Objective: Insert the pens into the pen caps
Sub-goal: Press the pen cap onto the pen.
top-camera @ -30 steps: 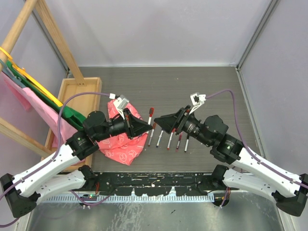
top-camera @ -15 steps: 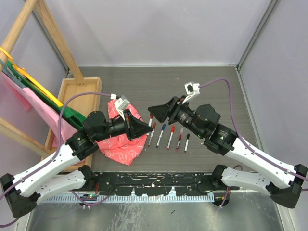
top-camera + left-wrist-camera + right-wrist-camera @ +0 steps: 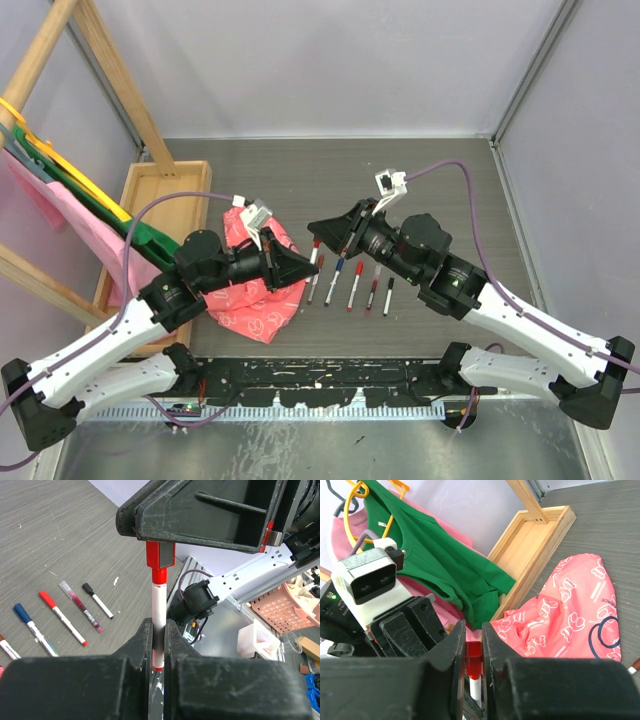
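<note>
Centre of left wrist view: left gripper (image 3: 159, 632) clamps the light, stiff, slick pen (image 3: 158, 597) mid-barrel; right gripper (image 3: 473, 641) pinches its red cap (image 3: 474, 665)

Pink cloth (image 3: 248, 306), wooden tray (image 3: 168, 167), green garment (image 3: 445, 575)

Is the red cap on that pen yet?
On, at least partly: the red cap, pinched by the right gripper, covers the tip of the pen the left gripper holds. Fully seated? Cannot tell.
</note>
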Tool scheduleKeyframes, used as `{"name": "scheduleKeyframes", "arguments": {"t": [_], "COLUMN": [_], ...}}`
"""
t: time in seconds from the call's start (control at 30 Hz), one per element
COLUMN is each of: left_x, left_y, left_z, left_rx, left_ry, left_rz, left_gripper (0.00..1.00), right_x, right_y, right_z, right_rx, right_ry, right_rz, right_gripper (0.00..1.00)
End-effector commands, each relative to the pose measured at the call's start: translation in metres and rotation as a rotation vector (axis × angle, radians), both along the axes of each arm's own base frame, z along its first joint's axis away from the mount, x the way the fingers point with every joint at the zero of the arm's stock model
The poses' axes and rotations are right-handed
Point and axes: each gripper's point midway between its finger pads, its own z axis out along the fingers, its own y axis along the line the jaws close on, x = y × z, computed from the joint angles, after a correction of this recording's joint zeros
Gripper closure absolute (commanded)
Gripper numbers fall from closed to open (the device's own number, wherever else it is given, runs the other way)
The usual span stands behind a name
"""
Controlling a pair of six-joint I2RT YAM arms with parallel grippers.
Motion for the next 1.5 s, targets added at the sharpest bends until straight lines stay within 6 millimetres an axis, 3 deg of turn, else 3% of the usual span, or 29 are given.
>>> {"name": "scheduleKeyframes", "arguments": {"t": [0.0, 0.07, 0.33, 0.57, 0.87, 1.1, 1.37, 1.47], "left_x": [0.006, 0.011, 0.031, 0.041, 0.040, 0.035, 0.035, 0.035], "left_y": [0.001, 0.003, 0.010, 0.004, 0.019, 0.027, 0.032, 0.032], "left_z": [0.038, 0.042, 0.085, 0.137, 0.186, 0.209, 0.225, 0.226], "left_rx": [-0.062, -0.064, -0.097, -0.188, -0.299, -0.343, -0.381, -0.389], "left_ry": [-0.078, -0.084, -0.185, -0.274, -0.340, -0.370, -0.388, -0.386], "left_rz": [0.023, 0.055, 0.164, 0.186, 0.247, 0.262, 0.280, 0.279], "left_gripper": [1.00, 1.00, 1.00, 1.00, 1.00, 1.00, 1.00, 1.00], "right_x": [-0.009, -0.011, -0.028, -0.069, -0.110, -0.139, -0.170, -0.174], "right_y": [0.000, 0.002, 0.006, 0.025, 0.030, 0.029, 0.039, 0.043], "right_z": [0.008, 0.001, -0.056, -0.106, -0.177, -0.223, -0.252, -0.253], "right_rx": [0.033, 0.006, -0.119, -0.189, -0.294, -0.380, -0.434, -0.428], "right_ry": [-0.017, -0.006, 0.106, 0.172, 0.250, 0.281, 0.291, 0.293], "right_rz": [0.032, 0.051, 0.111, 0.150, 0.142, 0.168, 0.212, 0.219], "right_gripper": [0.94, 1.00, 1.00, 1.00, 1.00, 1.00, 1.00, 1.00]}}
